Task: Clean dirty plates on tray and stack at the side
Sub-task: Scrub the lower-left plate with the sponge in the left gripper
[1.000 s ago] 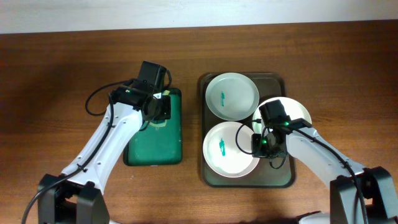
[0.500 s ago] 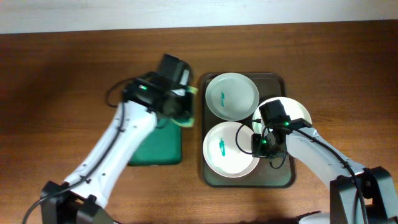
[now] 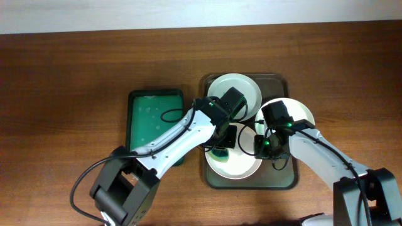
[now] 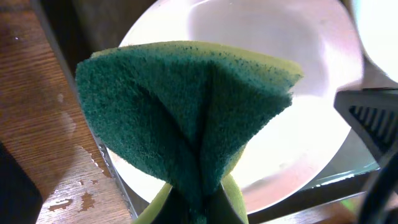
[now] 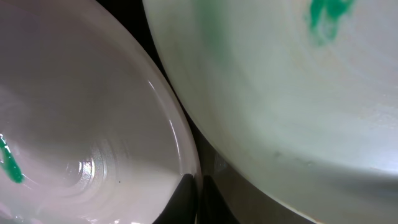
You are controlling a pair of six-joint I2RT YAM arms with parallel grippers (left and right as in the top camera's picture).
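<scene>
You have the left pincer (image 3: pixel 224 139) squeezed tight on a folded green sponge (image 4: pixel 186 118) just above the near plate (image 3: pixel 242 162) at the front end of the tray (image 3: pixel 281 180), the right pincer (image 3: pixel 259 145) pinched shut on that plate's right rim, and the far plate also inside the tray and the right plate jutting out over its right edge.

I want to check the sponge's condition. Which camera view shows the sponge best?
The left wrist view: the folded green sponge fills the middle of the frame. Overhead shows only a green sliver beneath the left gripper. The right wrist view shows none.
</scene>
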